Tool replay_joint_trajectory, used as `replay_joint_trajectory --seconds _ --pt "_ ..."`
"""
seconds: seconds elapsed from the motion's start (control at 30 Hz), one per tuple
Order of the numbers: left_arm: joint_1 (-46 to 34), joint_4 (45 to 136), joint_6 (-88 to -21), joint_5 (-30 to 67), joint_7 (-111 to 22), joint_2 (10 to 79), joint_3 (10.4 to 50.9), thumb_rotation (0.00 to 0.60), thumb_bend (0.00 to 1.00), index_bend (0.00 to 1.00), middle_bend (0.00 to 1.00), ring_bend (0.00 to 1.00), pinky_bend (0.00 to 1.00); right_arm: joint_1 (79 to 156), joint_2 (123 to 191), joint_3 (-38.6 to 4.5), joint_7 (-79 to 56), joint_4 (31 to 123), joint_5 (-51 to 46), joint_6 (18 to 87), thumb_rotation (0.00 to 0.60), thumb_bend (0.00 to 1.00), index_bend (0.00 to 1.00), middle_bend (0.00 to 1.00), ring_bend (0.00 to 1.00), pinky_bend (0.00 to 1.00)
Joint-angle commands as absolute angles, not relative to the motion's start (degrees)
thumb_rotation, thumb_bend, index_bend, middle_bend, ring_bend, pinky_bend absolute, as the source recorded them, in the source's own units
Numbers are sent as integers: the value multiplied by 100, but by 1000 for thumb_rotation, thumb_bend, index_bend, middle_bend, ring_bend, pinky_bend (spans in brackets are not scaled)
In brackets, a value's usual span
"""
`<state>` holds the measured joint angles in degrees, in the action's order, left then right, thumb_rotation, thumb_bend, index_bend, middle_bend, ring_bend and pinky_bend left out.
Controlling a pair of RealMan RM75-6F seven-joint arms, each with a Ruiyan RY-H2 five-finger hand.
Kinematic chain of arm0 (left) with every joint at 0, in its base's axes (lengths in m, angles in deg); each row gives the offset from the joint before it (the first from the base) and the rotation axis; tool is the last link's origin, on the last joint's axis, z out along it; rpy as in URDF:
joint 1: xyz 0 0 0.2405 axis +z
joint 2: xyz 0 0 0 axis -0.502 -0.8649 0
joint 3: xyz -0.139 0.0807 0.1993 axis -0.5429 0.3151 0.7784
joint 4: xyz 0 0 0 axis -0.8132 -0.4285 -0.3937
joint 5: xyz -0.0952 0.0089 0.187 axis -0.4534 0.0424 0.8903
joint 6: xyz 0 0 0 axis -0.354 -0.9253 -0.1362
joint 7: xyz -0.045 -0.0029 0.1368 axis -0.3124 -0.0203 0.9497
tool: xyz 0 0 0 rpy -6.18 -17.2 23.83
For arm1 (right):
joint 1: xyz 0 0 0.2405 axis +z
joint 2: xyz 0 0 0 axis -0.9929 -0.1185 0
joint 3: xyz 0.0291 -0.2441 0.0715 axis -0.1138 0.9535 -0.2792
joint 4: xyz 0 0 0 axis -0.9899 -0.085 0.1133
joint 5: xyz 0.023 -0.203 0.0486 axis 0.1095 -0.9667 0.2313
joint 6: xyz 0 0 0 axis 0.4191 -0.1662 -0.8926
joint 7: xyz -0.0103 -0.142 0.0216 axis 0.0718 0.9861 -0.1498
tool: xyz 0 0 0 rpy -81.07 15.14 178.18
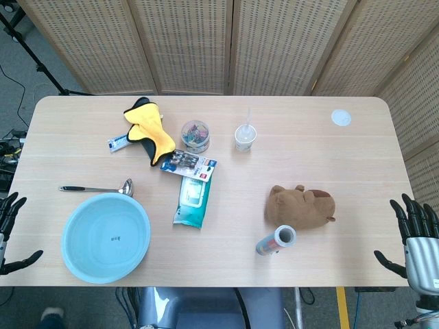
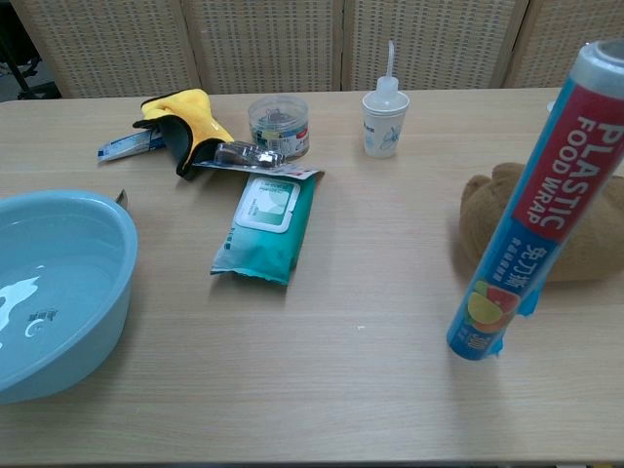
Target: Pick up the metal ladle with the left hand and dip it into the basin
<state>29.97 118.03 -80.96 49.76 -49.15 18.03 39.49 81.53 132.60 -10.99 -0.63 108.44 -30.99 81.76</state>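
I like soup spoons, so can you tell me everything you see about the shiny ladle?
The ladle is thin, silver-looking metal, with a long straight handle and a small round bowl at its right end. It lies flat on the table, just behind the blue basin, bowl close to the rim; whether they touch is unclear. No hand touches it. The chest view shows only a sliver behind the basin.

Your ladle lies on the tabletop just behind the basin; the wipes pack sits to their right, with the plush toy and wrap roll further right.
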Motion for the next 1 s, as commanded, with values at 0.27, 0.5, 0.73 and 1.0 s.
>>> replay_joint_trajectory --seconds 0.27,0.5,0.73,1.0 --pt "2956 11781 -8015 4918 -4877 1819 3931 600 59 0 0 0 51 8145 13181 -1059 -200 10934 -3113 8150 600 0 0 0 0 0" --pt "2220 11091 -7051 4273 -5137 2011 3405 600 71 0 254 146 121 8145 13133 -1081 -311 10996 -3059 8155 600 0 0 0 0 0" --pt "1437 9970 -5718 3687 -5897 2391 3124 600 71 0 877 905 866 8140 13168 -1087 -380 11003 -3072 8190 600 0 0 0 0 0" --pt "909 9005 -4761 3251 -5761 2846 3057 600 75 10 945 969 947 8163 13202 -1041 -316 10999 -3072 8098 600 0 0 0 0 0"
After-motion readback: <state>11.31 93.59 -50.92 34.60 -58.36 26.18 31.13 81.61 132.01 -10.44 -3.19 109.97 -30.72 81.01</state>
